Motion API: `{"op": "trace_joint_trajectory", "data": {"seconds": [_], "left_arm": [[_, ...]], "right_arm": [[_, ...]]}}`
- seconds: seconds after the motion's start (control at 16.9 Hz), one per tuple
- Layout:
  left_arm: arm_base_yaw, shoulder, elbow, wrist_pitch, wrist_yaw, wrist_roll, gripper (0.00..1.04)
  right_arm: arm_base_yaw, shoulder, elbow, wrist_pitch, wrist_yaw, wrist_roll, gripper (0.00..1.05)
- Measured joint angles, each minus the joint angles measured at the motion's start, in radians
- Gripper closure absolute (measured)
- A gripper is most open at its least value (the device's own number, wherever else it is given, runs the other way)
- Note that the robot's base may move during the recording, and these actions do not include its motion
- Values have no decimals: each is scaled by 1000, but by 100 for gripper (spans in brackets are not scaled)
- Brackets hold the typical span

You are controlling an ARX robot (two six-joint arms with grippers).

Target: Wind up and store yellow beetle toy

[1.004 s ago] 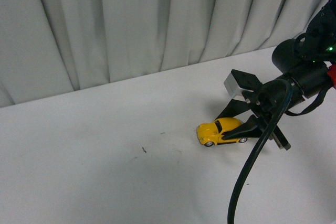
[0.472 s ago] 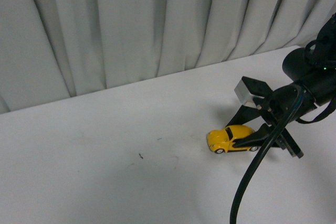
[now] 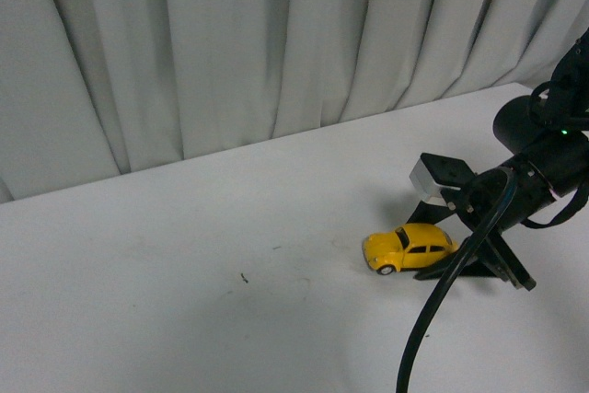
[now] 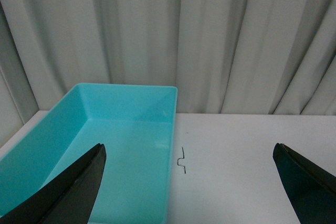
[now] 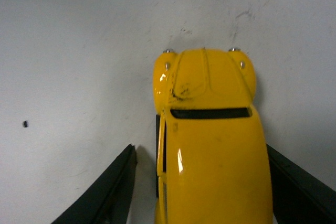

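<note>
The yellow beetle toy [image 3: 409, 248] stands on its wheels on the white table [image 3: 184, 301], right of centre, nose pointing left. My right gripper [image 3: 431, 248] is open and straddles its rear half, one finger behind the car and one in front. In the right wrist view the beetle toy [image 5: 210, 140] fills the space between the black fingers [image 5: 113, 192]; a narrow gap shows on one side, and I cannot tell whether the other finger touches it. My left gripper [image 4: 186, 182] is open and holds nothing. It hovers above the table beside a teal bin [image 4: 126, 98].
The teal bin shows only in the left wrist view and has nothing in it. A small dark squiggle [image 4: 182, 160] marks the table beside it. Grey curtains [image 3: 276, 43] hang along the table's far edge. The right arm's black cable [image 3: 433, 319] loops down toward the front edge.
The beetle toy has slid to the right across the table with the open right gripper around it. The gripper sits lower over the car than before.
</note>
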Motion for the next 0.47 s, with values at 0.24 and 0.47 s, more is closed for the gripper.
{"op": "trace_joint_trajectory", "data": {"seconds": [0.24,0.47], "left_arm": [[0,0,0,0,1,0,7],[0,0,0,0,1,0,7]], "right_arm": [[-7,0,-2,-2,0,3,7],[9,-76,-69,154,-40,5,7]]}}
